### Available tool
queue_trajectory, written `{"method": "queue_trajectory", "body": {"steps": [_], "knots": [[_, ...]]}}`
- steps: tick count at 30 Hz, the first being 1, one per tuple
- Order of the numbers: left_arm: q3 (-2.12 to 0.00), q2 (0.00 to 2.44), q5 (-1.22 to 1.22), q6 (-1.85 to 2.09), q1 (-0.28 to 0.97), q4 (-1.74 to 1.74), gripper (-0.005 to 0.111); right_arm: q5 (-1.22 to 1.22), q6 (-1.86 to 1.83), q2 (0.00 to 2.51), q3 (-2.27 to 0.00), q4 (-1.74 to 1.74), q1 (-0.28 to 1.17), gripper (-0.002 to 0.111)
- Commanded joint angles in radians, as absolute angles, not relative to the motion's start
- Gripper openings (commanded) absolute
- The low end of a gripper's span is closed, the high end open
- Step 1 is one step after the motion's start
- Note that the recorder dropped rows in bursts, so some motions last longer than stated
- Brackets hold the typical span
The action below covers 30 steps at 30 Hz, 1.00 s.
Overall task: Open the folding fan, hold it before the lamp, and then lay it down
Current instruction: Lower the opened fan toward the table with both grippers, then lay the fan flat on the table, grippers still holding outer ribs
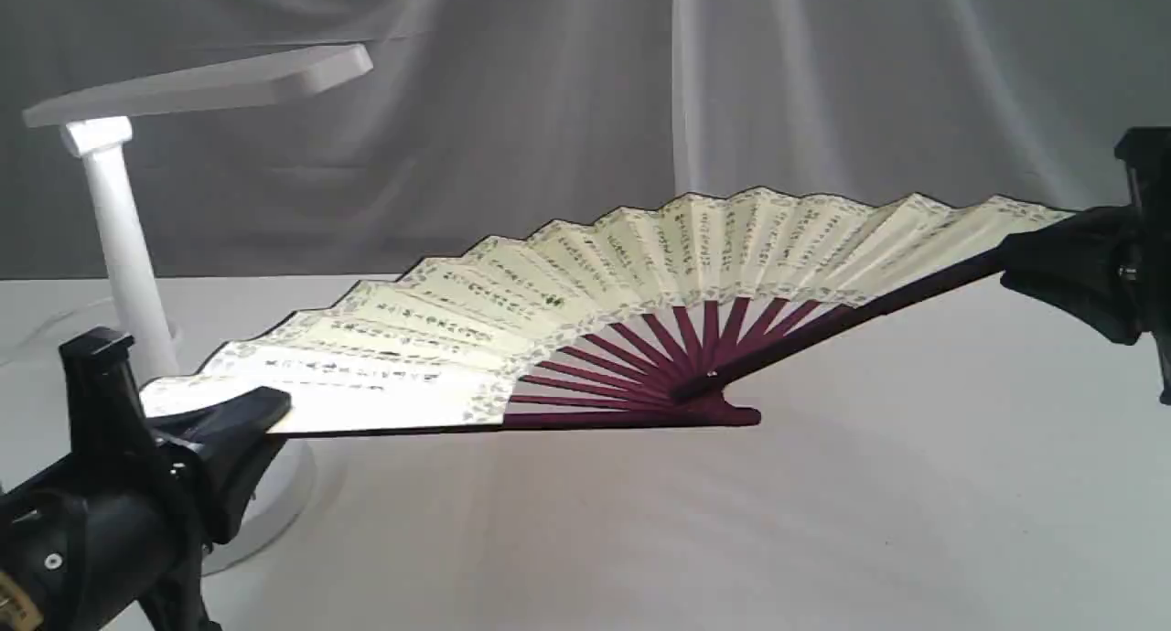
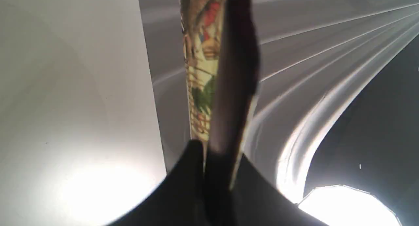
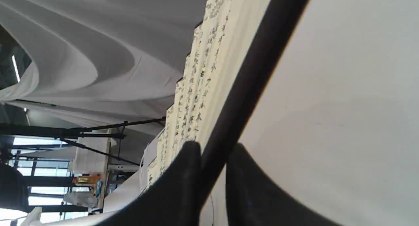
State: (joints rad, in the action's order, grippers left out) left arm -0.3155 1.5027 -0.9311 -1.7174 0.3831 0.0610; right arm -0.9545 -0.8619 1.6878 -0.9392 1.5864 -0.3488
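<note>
The folding fan (image 1: 585, 274) is spread wide above the white table, cream pleats with black calligraphy and maroon ribs meeting at the pivot. My left gripper (image 1: 261, 411) is shut on its left outer guard, just in front of the lamp's stem. My right gripper (image 1: 1015, 265) is shut on the right outer guard, which is higher. The white lamp (image 1: 128, 256) stands behind the fan's left end, its flat head (image 1: 210, 82) above. In the left wrist view the dark guard (image 2: 234, 88) runs out from between the fingers; in the right wrist view the guard (image 3: 248, 85) and the written pleats (image 3: 203, 75) show.
A white cloth covers the table (image 1: 732, 521), and a grey-white curtain (image 1: 823, 82) hangs behind it. The lamp's round base (image 1: 274, 503) sits partly hidden behind my left arm.
</note>
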Motion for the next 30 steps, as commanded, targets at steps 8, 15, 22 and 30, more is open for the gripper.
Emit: {"method": "queue_trajectory", "body": {"steps": [8,15,22,30], "knots": [[-0.424,1.664,-0.999,-1.730,0.383,0.115,0.000,-0.788,-0.935,1.738,-0.939,1.519,-0.351,0.000],[-0.498,1.755,-0.999,-1.753,0.383,0.171,0.000,-0.750,-0.937,1.794,-0.939,1.507,-0.351,0.000],[-0.518,1.820,-0.999,-1.755,0.383,0.175,0.000,-0.743,-0.957,1.857,-0.939,1.507,-0.351,0.000],[-0.518,1.893,-1.042,-1.753,0.383,0.175,0.000,-0.741,-0.964,1.876,-0.939,1.504,-0.409,0.000]]}}
